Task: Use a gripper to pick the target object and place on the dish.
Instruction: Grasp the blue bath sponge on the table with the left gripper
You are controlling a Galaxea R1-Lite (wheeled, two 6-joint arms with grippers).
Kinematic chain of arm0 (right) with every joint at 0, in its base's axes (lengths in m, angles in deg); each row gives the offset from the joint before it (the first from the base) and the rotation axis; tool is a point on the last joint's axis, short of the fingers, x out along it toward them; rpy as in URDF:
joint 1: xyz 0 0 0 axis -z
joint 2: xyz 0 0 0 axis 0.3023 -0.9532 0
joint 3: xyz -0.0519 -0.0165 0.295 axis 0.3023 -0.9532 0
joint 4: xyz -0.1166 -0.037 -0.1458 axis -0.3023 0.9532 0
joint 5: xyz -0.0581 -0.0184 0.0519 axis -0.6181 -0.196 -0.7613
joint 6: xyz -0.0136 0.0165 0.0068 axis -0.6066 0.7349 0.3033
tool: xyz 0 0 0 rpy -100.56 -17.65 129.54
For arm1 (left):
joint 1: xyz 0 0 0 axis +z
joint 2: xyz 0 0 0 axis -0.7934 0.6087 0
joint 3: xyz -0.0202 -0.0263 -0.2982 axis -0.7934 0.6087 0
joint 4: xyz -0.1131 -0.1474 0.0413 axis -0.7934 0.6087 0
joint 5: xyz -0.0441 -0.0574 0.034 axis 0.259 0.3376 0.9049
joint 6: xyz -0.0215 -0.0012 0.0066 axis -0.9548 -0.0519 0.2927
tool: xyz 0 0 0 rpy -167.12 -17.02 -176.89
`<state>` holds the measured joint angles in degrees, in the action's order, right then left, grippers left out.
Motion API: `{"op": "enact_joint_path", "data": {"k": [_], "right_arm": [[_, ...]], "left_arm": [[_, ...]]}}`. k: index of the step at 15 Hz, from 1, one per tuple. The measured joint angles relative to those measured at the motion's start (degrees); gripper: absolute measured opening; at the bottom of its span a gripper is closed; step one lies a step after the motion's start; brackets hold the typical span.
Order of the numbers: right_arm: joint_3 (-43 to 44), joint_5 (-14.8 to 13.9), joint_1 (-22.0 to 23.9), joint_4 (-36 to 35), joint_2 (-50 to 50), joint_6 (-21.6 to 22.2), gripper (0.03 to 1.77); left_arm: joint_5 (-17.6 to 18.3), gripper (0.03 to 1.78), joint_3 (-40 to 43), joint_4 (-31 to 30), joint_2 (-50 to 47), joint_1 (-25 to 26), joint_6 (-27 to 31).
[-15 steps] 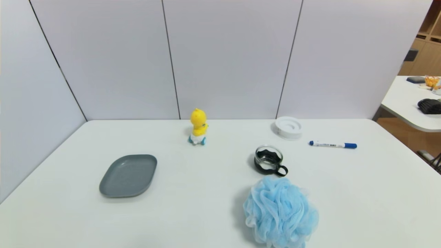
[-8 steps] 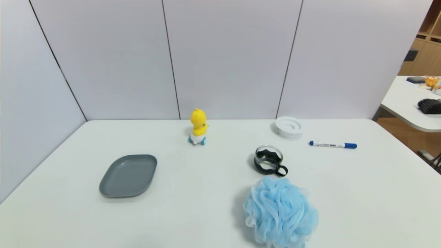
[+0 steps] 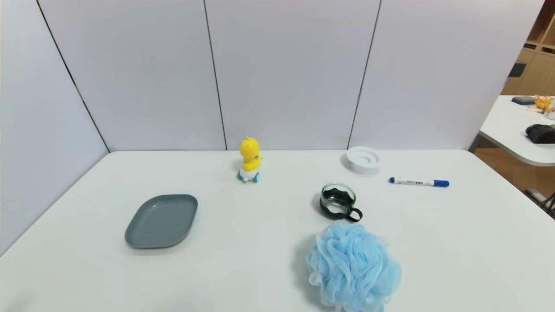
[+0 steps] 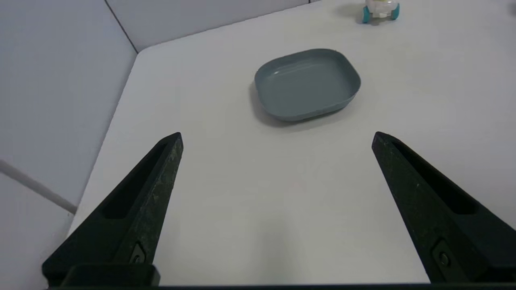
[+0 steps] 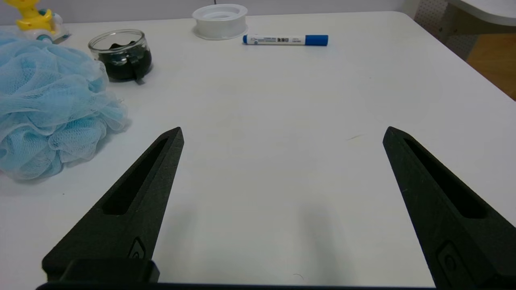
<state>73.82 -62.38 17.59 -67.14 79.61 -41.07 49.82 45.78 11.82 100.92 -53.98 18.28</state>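
I see the blue bath pouf [image 3: 353, 268] resting on the white table [image 3: 260, 260] near the front edge, right of centre, just in front of the glass cup [image 3: 338, 202]. The grey dish [image 3: 162, 221] sits well apart on the left, with nothing on it. My left gripper [image 4: 277, 137] hovers above the table facing the dish, its claw spread wide and holding nothing. My right gripper [image 5: 282, 133] is also wide and unladen, with the pouf beside it.
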Motion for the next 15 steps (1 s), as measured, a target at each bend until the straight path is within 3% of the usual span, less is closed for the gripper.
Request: {"op": "enact_joint_path", "data": {"k": [5, 8, 15], "right_arm": [[0.00, 0.00, -0.02, -0.02, 0.00, 0.00, 1.71], [0.00, 0.00, -0.02, 0.00, 0.00, 0.00, 1.71], [0.00, 0.05, -0.02, 0.00, 0.00, 0.00, 1.71]], "left_arm": [[4.11, 1.69, -11.19, 0.11, 19.13, -5.17, 9.42], [4.56, 1.69, -16.15, -0.37, 30.95, -13.85, 12.07], [4.75, 1.69, -25.80, -5.53, 55.76, -33.77, 11.93]]}}
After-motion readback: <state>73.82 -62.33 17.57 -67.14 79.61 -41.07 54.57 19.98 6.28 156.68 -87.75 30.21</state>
